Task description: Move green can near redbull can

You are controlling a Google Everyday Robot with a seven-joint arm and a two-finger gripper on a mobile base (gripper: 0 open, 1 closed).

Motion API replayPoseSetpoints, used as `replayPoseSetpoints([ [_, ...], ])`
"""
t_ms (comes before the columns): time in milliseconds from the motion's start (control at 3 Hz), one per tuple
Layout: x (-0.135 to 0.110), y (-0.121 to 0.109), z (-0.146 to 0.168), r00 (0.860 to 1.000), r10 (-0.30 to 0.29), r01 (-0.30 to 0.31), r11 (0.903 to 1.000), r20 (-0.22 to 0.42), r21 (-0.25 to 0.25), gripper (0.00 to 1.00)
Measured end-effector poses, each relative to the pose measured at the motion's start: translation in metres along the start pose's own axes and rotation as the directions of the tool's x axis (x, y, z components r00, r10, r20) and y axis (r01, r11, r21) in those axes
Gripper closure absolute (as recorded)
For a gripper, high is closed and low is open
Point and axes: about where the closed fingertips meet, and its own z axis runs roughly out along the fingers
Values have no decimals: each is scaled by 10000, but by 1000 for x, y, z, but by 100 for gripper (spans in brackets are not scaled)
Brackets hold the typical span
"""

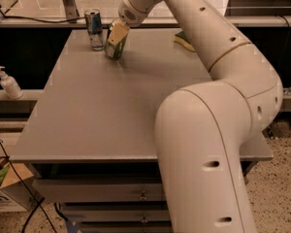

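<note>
Our gripper (116,37) is opening around the tilted green can (114,50), and overshooting could topple the slim redbull can (93,29) just left of it.

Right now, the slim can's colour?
Blue and silver slim can, camera view; claw opening around green can beside it.

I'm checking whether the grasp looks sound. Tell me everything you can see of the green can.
The green can is shiny green metal. It leans, top tipped to the picture's right, at the far left of the table, just right of the redbull can, seemingly not touching it. The gripper is opening around its upper half and hides its top. Its base is at the tabletop; whether it rests there is unclear.
</note>
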Motion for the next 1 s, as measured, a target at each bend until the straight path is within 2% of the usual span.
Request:
replayPoseSetpoints([
  [333,-1,-1,0,10000,19,-19,10000,16,-9,5],
  [667,-3,-1,1,10000,39,-39,10000,68,-16,0],
  [1000,-3,-1,1,10000,39,-39,10000,68,-18,0],
])
